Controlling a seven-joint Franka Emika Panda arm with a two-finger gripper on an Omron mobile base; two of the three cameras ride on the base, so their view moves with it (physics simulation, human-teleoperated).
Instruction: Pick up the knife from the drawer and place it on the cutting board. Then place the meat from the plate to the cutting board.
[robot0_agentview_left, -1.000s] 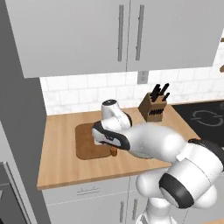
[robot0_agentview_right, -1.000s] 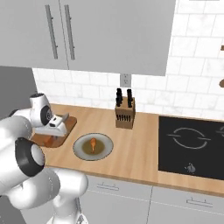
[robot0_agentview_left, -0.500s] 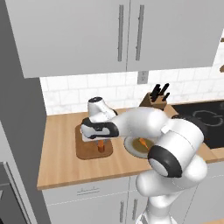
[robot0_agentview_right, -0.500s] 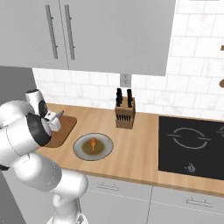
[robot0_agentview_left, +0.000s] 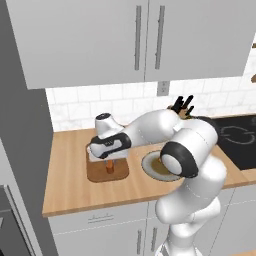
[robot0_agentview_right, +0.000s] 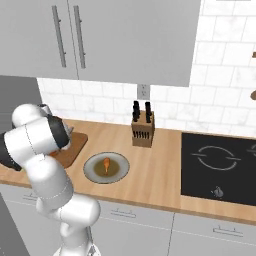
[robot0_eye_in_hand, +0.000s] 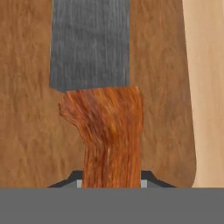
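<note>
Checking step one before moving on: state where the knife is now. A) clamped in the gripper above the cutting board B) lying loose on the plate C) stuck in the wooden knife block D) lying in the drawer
A: the gripper is shut on the knife by its orange-red handle, blade over the cutting board.

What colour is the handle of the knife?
Orange-red, wood-grained; the knife shows best in the hand view.

Grey cabinets (robot0_agentview_left: 145, 40), white tile backsplash (robot0_agentview_right: 225, 107), wooden counter (robot0_agentview_right: 155, 175).
</note>
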